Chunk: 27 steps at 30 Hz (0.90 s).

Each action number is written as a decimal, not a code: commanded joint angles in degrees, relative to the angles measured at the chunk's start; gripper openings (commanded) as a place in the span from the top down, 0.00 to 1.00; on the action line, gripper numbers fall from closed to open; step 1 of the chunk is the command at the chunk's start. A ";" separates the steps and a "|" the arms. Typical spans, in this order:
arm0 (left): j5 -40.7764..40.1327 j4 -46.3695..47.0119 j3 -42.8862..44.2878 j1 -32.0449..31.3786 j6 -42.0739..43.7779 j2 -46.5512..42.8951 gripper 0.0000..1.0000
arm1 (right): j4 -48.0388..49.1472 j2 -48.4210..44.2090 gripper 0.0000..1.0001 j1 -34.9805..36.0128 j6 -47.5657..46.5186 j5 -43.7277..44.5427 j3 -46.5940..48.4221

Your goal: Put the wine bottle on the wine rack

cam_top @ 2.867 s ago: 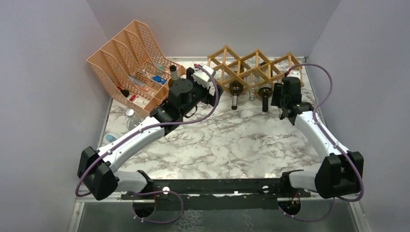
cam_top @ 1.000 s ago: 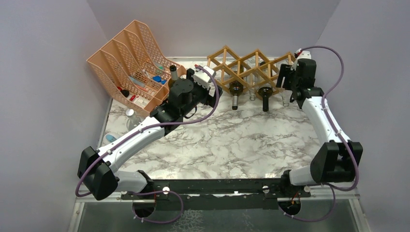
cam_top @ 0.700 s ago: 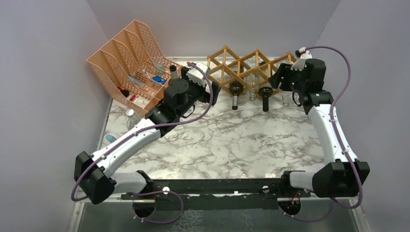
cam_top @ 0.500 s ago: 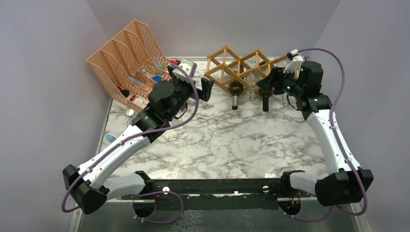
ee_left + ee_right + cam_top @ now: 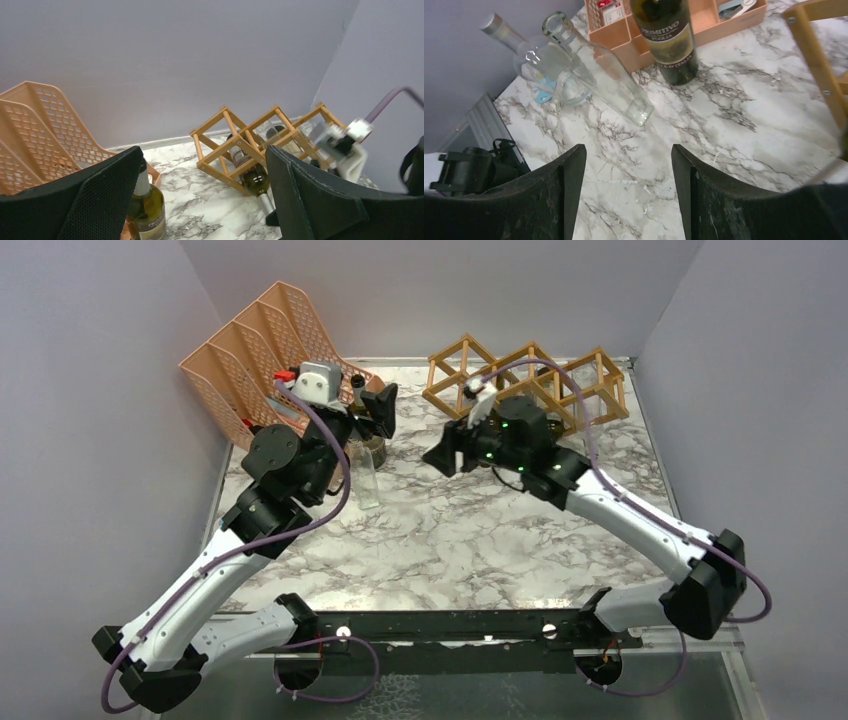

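The wooden wine rack [image 5: 520,375] stands at the back of the marble table; the left wrist view shows it [image 5: 235,142] holding bottles lying down, one green bottle [image 5: 259,181] in a lower cell. A dark wine bottle [image 5: 358,390] stands upright in front of the peach organizer; it shows in the left wrist view [image 5: 146,205] and the right wrist view [image 5: 667,37]. My left gripper [image 5: 383,408] is open and empty, raised beside that bottle [image 5: 203,152]. My right gripper [image 5: 445,455] is open and empty above bare marble in front of the rack [image 5: 627,150].
The peach mesh file organizer [image 5: 265,355] holding small items stands at the back left. A clear glass bottle [image 5: 368,478] stands beside the wine bottle [image 5: 599,75]. Another clear bottle with a silver cap [image 5: 524,50] is further left. Grey walls enclose the table.
The left arm lifted and pulled back left from the rack's left end. The right arm swung from the rack's right end across its front to the table's middle. Both grippers stay open.
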 commanded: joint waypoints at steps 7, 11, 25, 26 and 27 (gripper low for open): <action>-10.97 -2.57 0.44 0.05 1.71 -6.17 0.01 | 9.69 17.28 0.31 16.72 -5.30 19.98 13.87; -17.29 -2.25 -0.23 0.05 0.74 -7.75 0.01 | 11.68 22.92 0.31 18.83 -5.11 24.06 18.23; -21.65 1.17 -3.03 0.09 1.87 -9.91 0.01 | 10.41 34.24 0.48 20.12 -10.93 25.01 29.60; -21.64 1.18 -3.06 0.05 1.89 -9.80 0.01 | 10.44 34.37 0.50 20.17 -11.17 24.82 29.66; -21.68 1.15 -3.10 0.09 1.92 -9.74 0.01 | 10.45 34.46 0.53 20.13 -11.38 24.58 29.71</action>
